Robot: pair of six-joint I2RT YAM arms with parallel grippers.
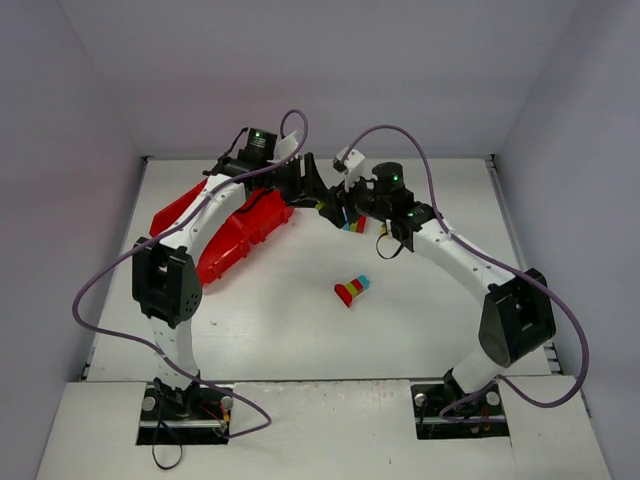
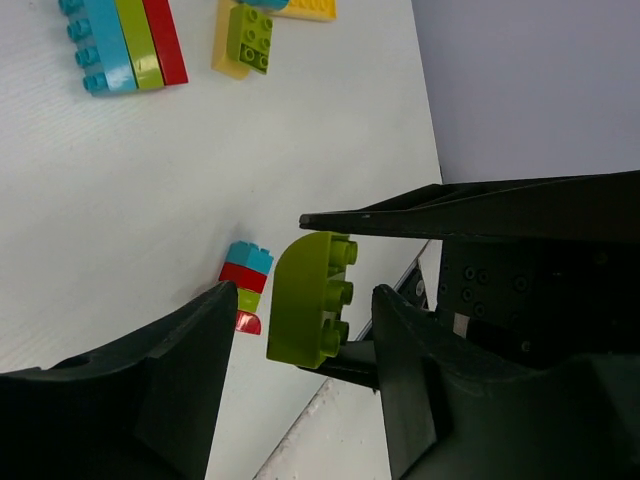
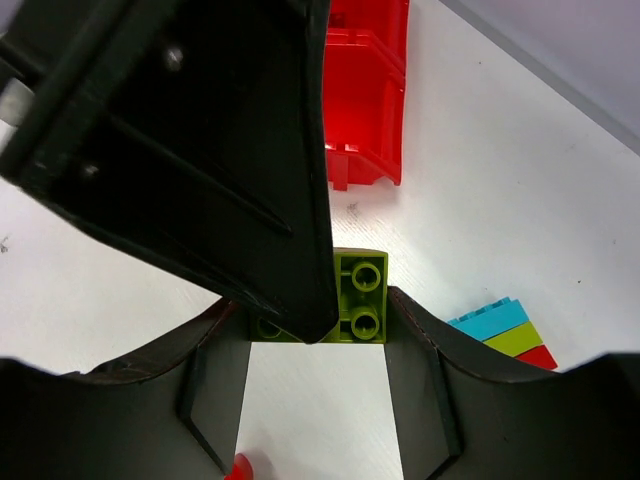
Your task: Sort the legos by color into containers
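Your left gripper point(image 2: 303, 320) sits nearest the lens in its wrist view. Its fingers are spread to either side of the lime green brick point(image 3: 362, 295), and a gap shows on the nine o'clock side, so it grips nothing yet. Your right gripper point(image 3: 318, 330) is the one pinching that brick across two opposite faces. It holds the brick above the table point(image 1: 290, 340), at twelve o'clock from the table's middle, where both arms meet.

This looks like a hand-over toward the tray side. Seat the left pads flat on the free faces, clear of the studs, and get a firm hold before the right lets go. One left finger crosses closely over the right gripper's, so draw the two apart slowly and in a straight line.

The red tray point(image 1: 228, 258) lies at ten o'clock, partly under the left arm, so from above you cannot tell which compartment suits lime. Just beneath the grippers lie a teal, lime and red stack point(image 2: 125, 45) and a yellow plate point(image 2: 228, 55) carrying a lime piece. A small mixed stack point(image 1: 351, 290) lies at six o'clock from them. Its red end shows by the right fingers. A dropped brick would land among these.
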